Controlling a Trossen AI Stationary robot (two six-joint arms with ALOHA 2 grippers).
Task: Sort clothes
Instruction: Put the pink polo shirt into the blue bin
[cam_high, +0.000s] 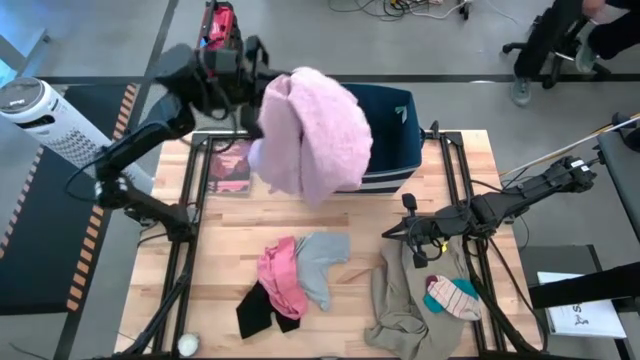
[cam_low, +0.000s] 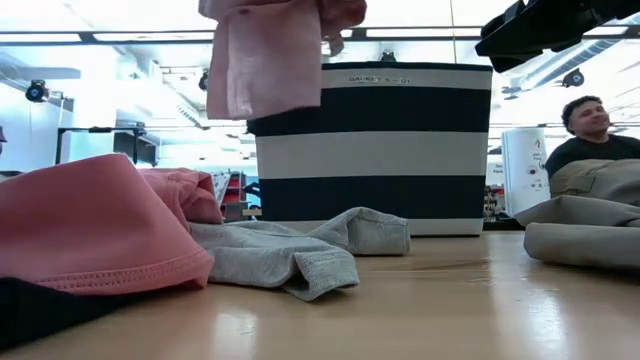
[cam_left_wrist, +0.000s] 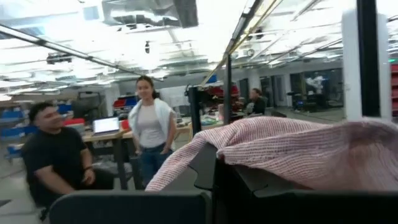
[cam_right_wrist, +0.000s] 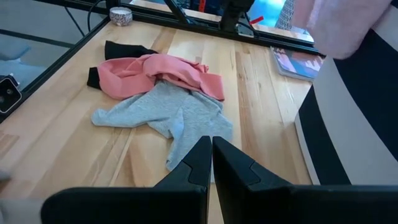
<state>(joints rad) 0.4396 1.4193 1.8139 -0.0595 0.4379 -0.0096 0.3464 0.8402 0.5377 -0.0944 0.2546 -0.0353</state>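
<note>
One pale pink shirt (cam_high: 315, 135) hangs from our left gripper (cam_high: 250, 75), fingers clamped on it, over the navy bin (cam_high: 395, 150) at twelve o'clock. Low down, pink (cam_low: 95, 235) and grey (cam_low: 290, 250) pieces lie unsorted. Our right gripper (cam_right_wrist: 211, 158) hovers closed, empty.

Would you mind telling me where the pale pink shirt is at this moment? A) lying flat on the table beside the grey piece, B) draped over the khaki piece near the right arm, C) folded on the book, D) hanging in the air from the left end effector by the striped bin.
D: the pale pink shirt hangs from the raised left end effector, partly over the striped bin, clear of the table.
</note>
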